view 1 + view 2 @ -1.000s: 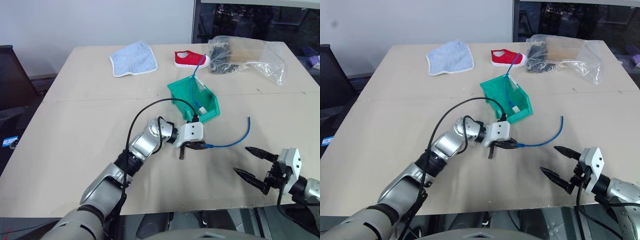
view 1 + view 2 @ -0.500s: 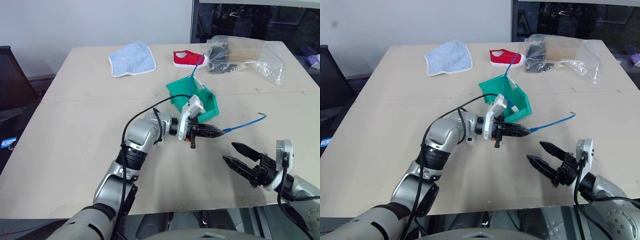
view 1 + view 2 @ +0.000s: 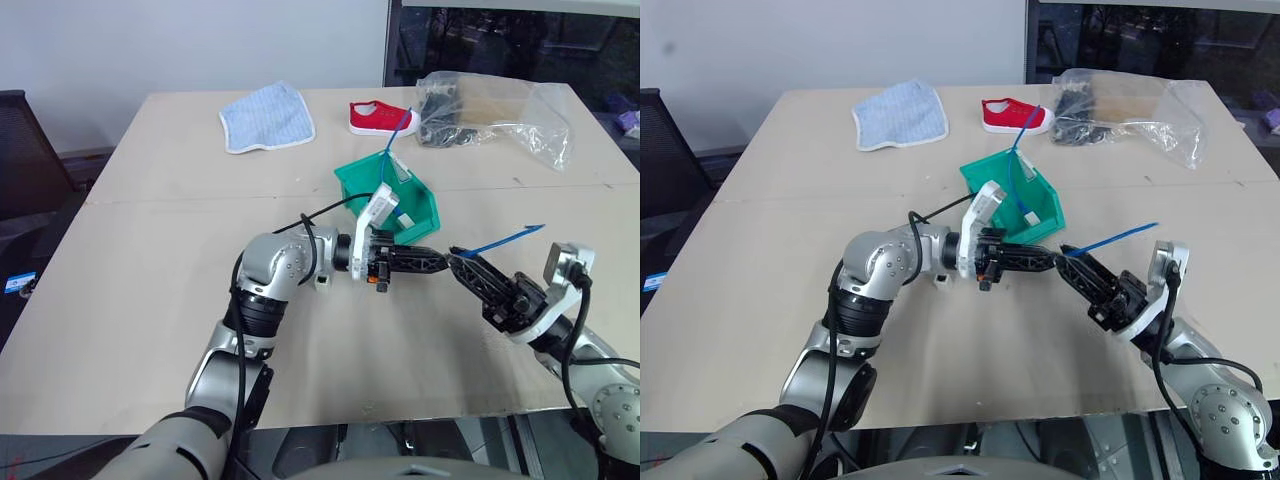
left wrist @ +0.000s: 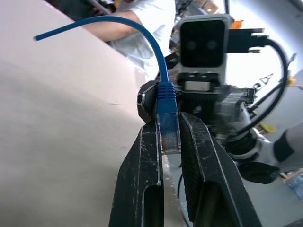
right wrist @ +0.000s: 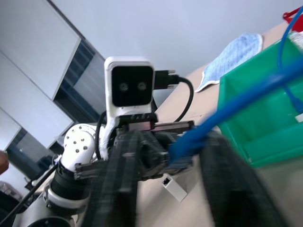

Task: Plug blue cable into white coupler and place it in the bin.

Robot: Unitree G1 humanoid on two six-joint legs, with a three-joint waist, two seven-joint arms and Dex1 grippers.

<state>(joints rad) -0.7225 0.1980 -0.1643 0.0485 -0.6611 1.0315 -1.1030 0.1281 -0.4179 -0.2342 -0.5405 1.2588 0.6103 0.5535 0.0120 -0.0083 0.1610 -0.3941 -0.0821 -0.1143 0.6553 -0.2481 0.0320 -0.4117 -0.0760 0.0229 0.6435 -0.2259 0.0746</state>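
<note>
The blue cable (image 3: 500, 241) is held above the table and its free end points right. My left gripper (image 3: 440, 262) points right and is shut on the cable's clear plug (image 4: 169, 137). My right gripper (image 3: 462, 262) meets it tip to tip, its fingers closing around the cable's blue boot (image 5: 182, 151) just past the plug. The white coupler (image 3: 322, 281) lies on the table under my left forearm, apart from both grippers. The teal bin (image 3: 425, 210) stands just behind the left gripper.
A second blue cable (image 3: 388, 175) rises out of the bin toward a red shoe (image 3: 378, 117). A striped blue cloth (image 3: 267, 117) and a clear plastic bag (image 3: 495, 110) lie at the back of the table. A black chair (image 3: 25, 150) stands at the left.
My right gripper has risen and swung left to the left gripper's tips, and its wide-open jaws are closing. My left gripper has lifted and rolled, carrying the cable off the table.
</note>
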